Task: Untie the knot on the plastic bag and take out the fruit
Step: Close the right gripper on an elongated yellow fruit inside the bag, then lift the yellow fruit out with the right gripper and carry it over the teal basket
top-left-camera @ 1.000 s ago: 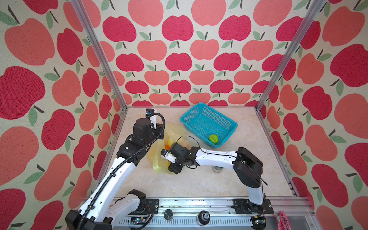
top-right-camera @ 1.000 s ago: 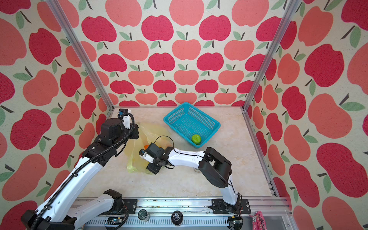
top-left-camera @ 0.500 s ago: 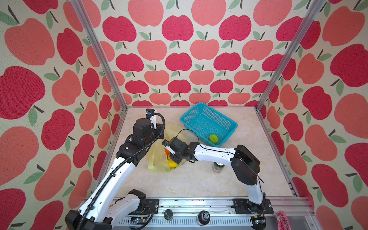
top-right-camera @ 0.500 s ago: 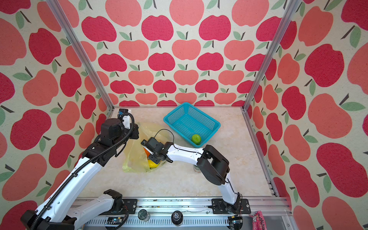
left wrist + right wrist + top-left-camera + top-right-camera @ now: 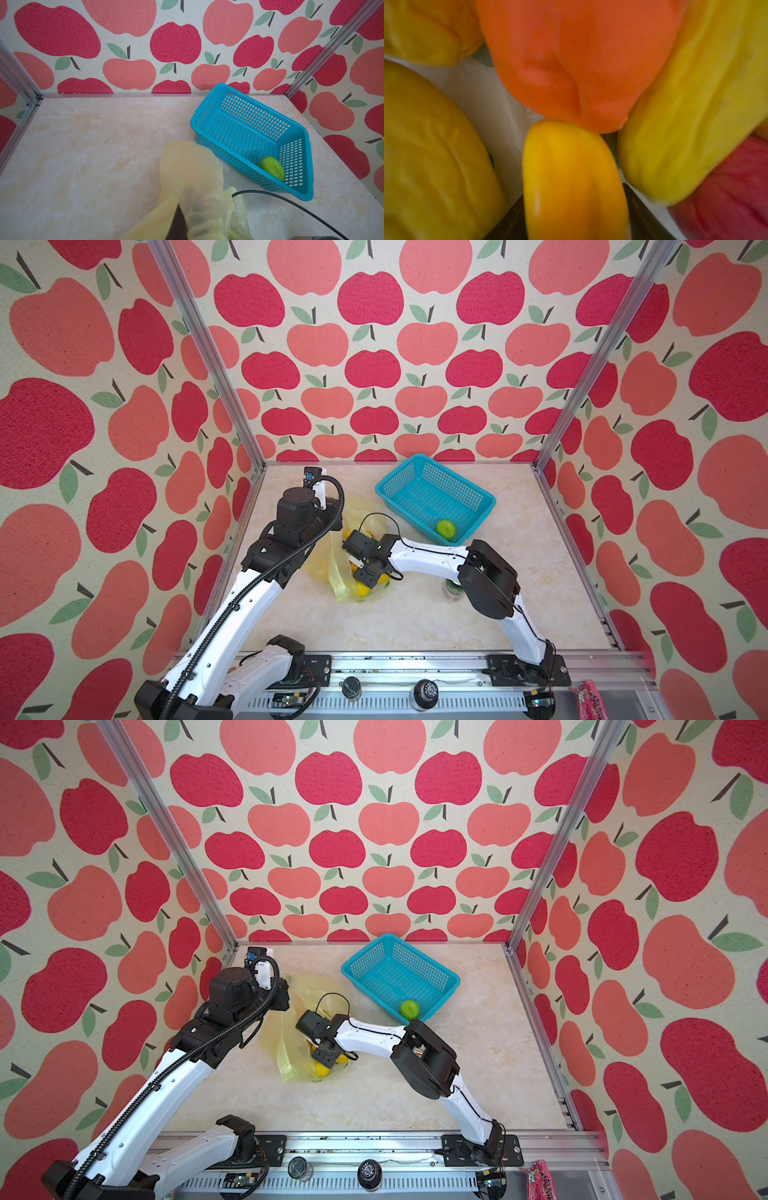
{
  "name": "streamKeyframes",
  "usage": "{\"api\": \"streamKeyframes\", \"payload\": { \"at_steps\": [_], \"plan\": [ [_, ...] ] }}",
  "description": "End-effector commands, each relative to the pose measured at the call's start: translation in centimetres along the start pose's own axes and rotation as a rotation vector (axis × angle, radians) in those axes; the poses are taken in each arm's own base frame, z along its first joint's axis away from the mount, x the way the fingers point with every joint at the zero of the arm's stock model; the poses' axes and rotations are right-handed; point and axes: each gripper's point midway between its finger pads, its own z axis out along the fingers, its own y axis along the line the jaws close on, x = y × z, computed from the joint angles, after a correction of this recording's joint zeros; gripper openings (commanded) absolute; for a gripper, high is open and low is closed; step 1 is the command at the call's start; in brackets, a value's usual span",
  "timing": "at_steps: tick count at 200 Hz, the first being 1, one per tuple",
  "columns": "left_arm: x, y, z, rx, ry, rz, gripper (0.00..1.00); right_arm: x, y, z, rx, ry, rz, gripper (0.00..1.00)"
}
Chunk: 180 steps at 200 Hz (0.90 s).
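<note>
My left hand [image 5: 182,226] clenches the plastic bag [image 5: 191,166]; my right hand [image 5: 575,218] grasps a yellow-orange fruit [image 5: 571,166]. The orange fruit [image 5: 577,62] pressing just ahead could dislodge it.

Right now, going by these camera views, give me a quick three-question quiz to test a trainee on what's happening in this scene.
1. True or false: the teal basket is empty.
2. Pick one: what is the left gripper pinching? A) the plastic bag; B) the teal basket; C) nothing.
3. Fill in the colour: the right gripper has its jaws around a ____ fruit.

Key
1. False: a green fruit lies in it.
2. A.
3. Yellow-orange: the yellow-orange fruit sits between the jaws, among other fruit in the bag.
</note>
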Motion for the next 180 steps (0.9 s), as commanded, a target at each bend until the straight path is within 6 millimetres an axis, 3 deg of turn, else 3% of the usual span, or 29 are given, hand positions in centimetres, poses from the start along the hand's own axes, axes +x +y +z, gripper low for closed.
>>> {"api": "streamKeyframes", "payload": {
  "at_steps": [1,47,100,139,180],
  "plan": [
    [0.0,-0.2,-0.1,0.004,0.000,0.010,0.00,0.8,0.3,-0.3,-0.004,0.035,-0.007,0.46],
    [0.1,-0.2,0.1,0.003,0.002,0.009,0.00,-1.1,0.1,-4.7,-0.022,-0.126,0.039,0.33],
    [0.1,-0.2,0.3,0.004,0.008,0.012,0.00,-2.5,0.8,-13.8,-0.072,-0.458,0.048,0.27],
    [0.2,-0.2,0.4,0.000,0.007,0.015,0.00,-1.6,0.2,-20.9,-0.078,-0.713,0.037,0.24],
    [0.3,-0.3,0.6,0.004,0.015,0.014,0.00,1.2,-1.5,-28.4,-0.015,-0.942,0.042,0.24]
  ]
}}
